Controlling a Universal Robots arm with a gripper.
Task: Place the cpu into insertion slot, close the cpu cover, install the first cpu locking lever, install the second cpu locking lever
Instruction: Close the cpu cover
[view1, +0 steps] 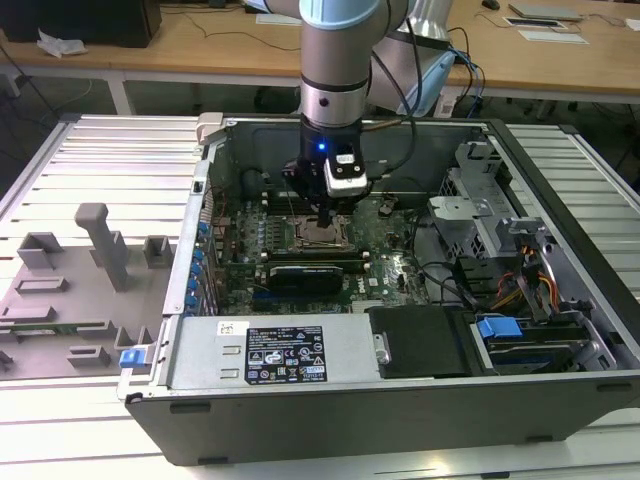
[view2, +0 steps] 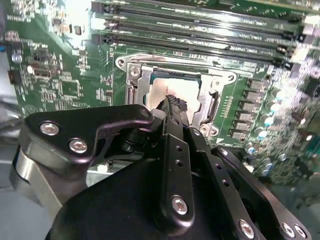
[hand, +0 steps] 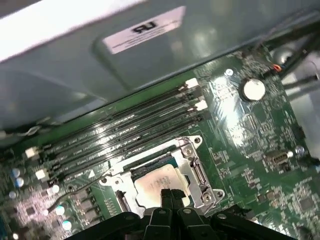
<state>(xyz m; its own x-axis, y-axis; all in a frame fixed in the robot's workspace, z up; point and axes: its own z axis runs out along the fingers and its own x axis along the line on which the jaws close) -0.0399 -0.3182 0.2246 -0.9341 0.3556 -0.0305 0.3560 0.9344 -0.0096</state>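
From my console, the gripper (hand: 170, 194) body blocks the near edge of the insertion slot (hand: 194, 169) in both wrist views. I cannot make out that side of its silver frame, nor tell whether the plate ringing the chip is one layer or two. In the exterior view the arm's wrist covers the back of the motherboard (view1: 395, 262), and the socket is a small patch under the fingertips.

The work sits inside an open computer case (view1: 300, 405) lying on its side on a slatted metal table (view1: 90, 150). A grey fixture plate (view1: 60, 300) lies at 9 o'clock of the case, wooden desks (view1: 200, 45) stand at 12 o'clock behind it, and the power supply (view1: 290, 350) runs along the case's 6 o'clock edge.

The cpu (hand: 150, 182) lies flat in the slot, metal top up. It is slightly oblong, so one axis is a little longer. Its edges line up with the long black memory slots (hand: 125, 132) just beside the socket. The jaws are together with nothing between them, tips pointing down at the chip's top; I cannot tell whether they touch it.
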